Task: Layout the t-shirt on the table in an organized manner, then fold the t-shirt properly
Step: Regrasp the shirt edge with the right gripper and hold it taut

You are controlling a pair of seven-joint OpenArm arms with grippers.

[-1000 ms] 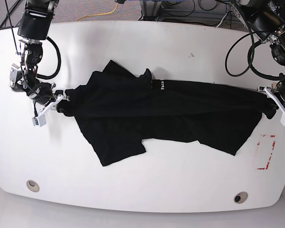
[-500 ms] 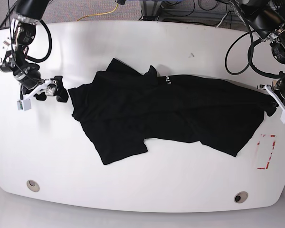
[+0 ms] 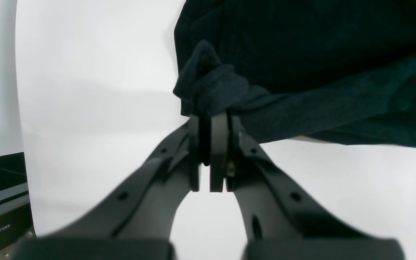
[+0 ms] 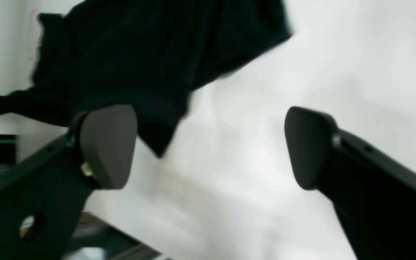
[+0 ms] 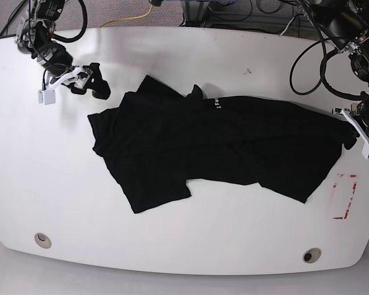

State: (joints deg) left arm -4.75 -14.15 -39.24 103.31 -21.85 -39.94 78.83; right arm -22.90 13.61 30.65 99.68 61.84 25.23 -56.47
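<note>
A round grommet hole point(image 5: 43, 239) sits in the nearest edge of the large glossy white table point(image 5: 234, 246), with a second one point(image 5: 311, 255) further along the same edge. Just beyond that second hole, small red tape corner marks point(image 5: 346, 195) are stuck to the white surface.

The plain black short-sleeved fabric t-shirt point(image 5: 215, 147) lies rumpled across the middle of the table, one sleeve flap pointing toward the near edge, small white lettering point(image 5: 216, 102) by the collar on its far side.

Beside the tape marks, the left gripper point(image 5: 355, 130) has its fingers point(image 3: 218, 144) pressed together, pinching a bunched bit of the t-shirt's edge point(image 3: 215, 90).

Toward the table's far corner, on the side away from the tape marks, the right gripper point(image 5: 71, 86) hangs clear of the t-shirt, apart from the cloth. Its dark pads point(image 4: 108, 144) stand spread wide with nothing between them, white tabletop and a dark flap of the t-shirt beyond showing in the gap.
</note>
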